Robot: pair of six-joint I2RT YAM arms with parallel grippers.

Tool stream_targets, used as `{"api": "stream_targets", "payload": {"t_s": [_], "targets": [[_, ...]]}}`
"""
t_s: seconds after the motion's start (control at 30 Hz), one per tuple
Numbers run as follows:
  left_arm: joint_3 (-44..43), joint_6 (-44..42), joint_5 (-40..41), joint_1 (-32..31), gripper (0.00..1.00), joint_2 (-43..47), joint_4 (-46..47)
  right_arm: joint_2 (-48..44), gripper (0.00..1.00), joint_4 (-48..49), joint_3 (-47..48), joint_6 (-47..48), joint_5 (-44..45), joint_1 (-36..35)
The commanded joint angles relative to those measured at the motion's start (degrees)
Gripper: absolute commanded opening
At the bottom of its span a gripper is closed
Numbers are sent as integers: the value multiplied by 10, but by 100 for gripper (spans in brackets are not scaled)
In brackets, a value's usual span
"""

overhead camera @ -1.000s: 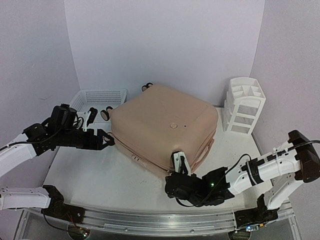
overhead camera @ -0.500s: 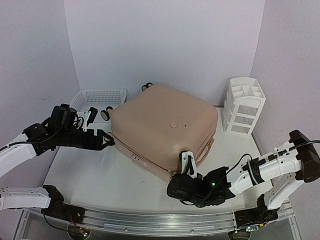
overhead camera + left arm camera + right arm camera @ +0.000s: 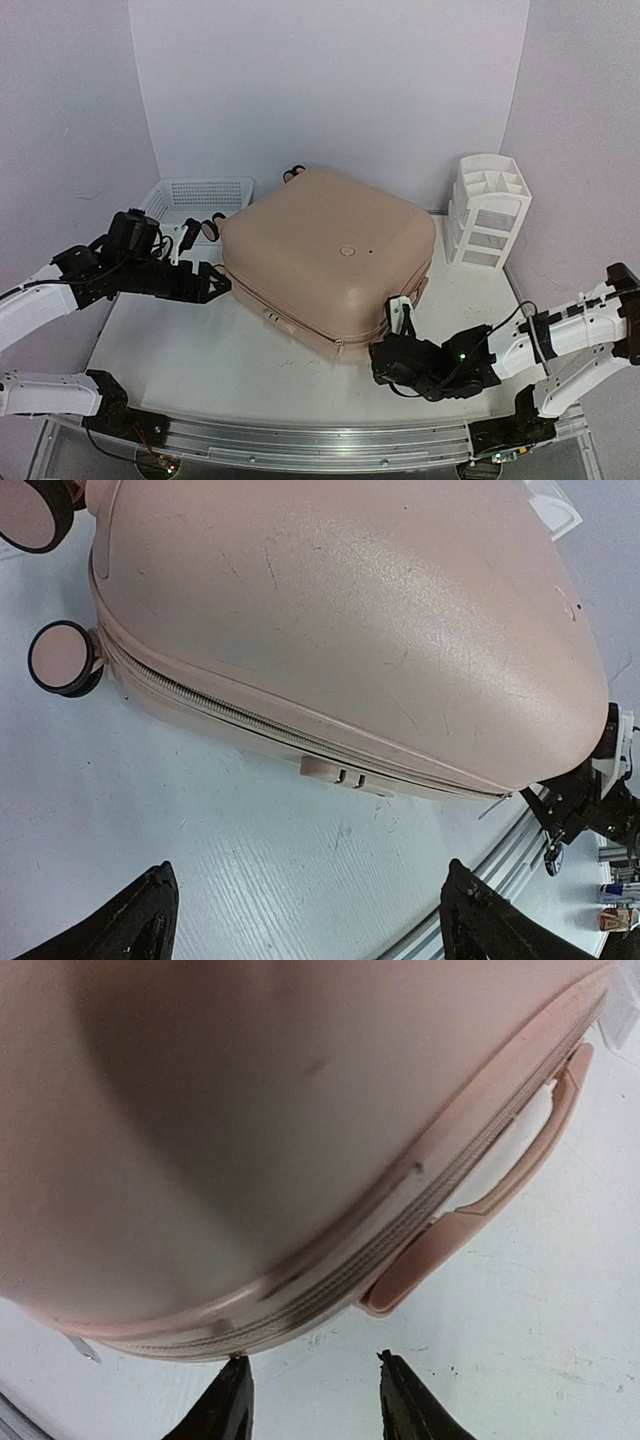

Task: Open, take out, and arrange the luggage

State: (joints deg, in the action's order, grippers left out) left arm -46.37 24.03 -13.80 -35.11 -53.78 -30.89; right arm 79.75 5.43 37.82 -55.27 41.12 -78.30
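Closed luggage (image 3: 330,250) lies at frame centre on the white worktop (image 3: 200,350).
Smooth, rounded peach hard shell, toothed zip (image 3: 230,715); left end effector (image 3: 312,920) spread wide, right end effector (image 3: 312,1390) parted, both empty.

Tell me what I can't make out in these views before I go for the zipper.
Inside the suitcase: all views, the shut shell hides it.
Its far side: top view, behind its own shell.
The zipper: right wrist view, blurred; the pull's place is unclear.
The basket, near end: top view, the left arm covers it.
The right gripper: right wrist view, bottom edge cuts all but fingertips.
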Motion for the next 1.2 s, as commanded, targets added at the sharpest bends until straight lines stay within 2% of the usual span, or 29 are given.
{"api": "stream_targets", "payload": {"t_s": [0.0, 0.17, 0.4, 0.63, 0.83, 0.97, 1.03, 1.1, 1.17], "targets": [[-5, 11, -25, -1, 92, 2, 38, 22, 51, 57, 14, 0, -19, -7], [6, 17, -31, -1, 92, 9, 50, 56, 64, 67, 46, -12, 2, -32], [14, 16, -35, -1, 92, 8, 51, 89, 66, 63, 79, -70, 48, -46], [14, 5, -41, -1, 92, 8, 52, 147, 67, -13, 146, -139, 73, -46], [17, -2, -41, -2, 92, 6, 53, 182, 56, -83, 173, -247, 110, -46], [19, -7, -38, -1, 92, 2, 56, 212, 56, -85, 206, -239, 112, -46], [20, -10, -37, -1, 92, -1, 57, 228, 52, -88, 230, -232, 110, -46], [19, -13, -36, -1, 92, -3, 57, 235, 38, -93, 239, -234, 115, -46], [19, -15, -35, -2, 92, -2, 57, 234, 19, -96, 238, -237, 119, -44]]}}
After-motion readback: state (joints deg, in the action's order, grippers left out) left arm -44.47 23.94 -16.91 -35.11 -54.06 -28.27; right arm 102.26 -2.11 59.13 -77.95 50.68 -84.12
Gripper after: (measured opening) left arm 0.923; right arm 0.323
